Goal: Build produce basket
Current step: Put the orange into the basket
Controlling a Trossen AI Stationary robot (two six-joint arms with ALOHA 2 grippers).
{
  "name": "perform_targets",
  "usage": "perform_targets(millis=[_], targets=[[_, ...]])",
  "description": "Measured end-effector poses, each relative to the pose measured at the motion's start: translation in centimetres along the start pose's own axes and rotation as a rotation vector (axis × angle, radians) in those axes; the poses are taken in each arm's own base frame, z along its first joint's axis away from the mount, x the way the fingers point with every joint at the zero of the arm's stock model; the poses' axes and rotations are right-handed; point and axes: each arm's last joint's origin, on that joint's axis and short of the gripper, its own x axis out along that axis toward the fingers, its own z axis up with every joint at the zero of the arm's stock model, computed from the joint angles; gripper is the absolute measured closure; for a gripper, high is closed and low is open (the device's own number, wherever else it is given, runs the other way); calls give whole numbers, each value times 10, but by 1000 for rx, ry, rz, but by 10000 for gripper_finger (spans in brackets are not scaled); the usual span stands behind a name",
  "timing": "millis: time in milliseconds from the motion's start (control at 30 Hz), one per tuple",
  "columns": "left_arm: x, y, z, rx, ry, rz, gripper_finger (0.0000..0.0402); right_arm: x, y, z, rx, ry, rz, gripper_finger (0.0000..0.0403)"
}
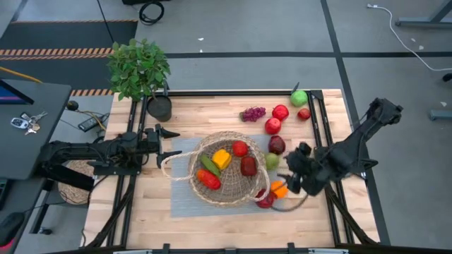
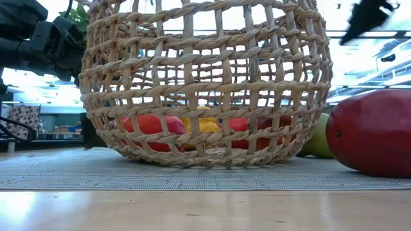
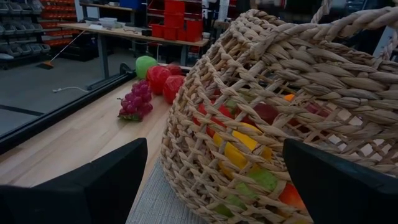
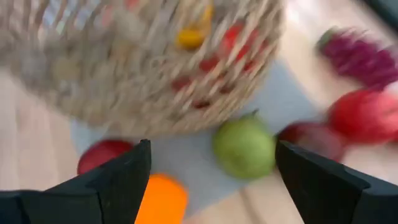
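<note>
The tan wicker basket [image 1: 227, 189] stands on a grey mat [image 1: 183, 201] at the table's middle, its looped handle [image 1: 168, 167] toward the left. Inside lie a yellow piece [image 1: 222, 159], a green cucumber [image 1: 210, 164] and red pieces [image 1: 248, 166]. More produce lies outside it: purple grapes [image 1: 253, 113], red fruits [image 1: 280, 112], a green pear [image 4: 244, 148] and an orange piece [image 4: 163, 199]. My right gripper [image 4: 211, 180] hovers open, slanting down over the pear and the orange piece at the basket's right. My left gripper [image 3: 214, 149] stands open and level, just left of the basket.
A potted plant [image 1: 139, 67] and a black pot [image 1: 159, 108] stand at the far left corner. Dark frame rails [image 1: 321, 120] run along the table's left and right sides. A large dark red fruit [image 2: 376, 131] lies right of the basket. Bare wood shows near the front edge.
</note>
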Motion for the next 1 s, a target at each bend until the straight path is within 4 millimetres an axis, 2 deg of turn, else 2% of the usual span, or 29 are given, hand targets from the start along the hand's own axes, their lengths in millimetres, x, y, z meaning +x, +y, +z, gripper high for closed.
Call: perform_targets(millis=[200,367,700,1000], targets=[[0,0,0,0,0,0,19,34,23,-48,-67,-38,224,56],[0,0,0,0,0,0,19,59,29,-69,-60,-67,278,56],[0,0,0,-1,0,0,19,88,35,-92,-107,-32,135,56],[0,0,0,-1,-1,0,19,95,27,-101,-89,-2,14,56]])
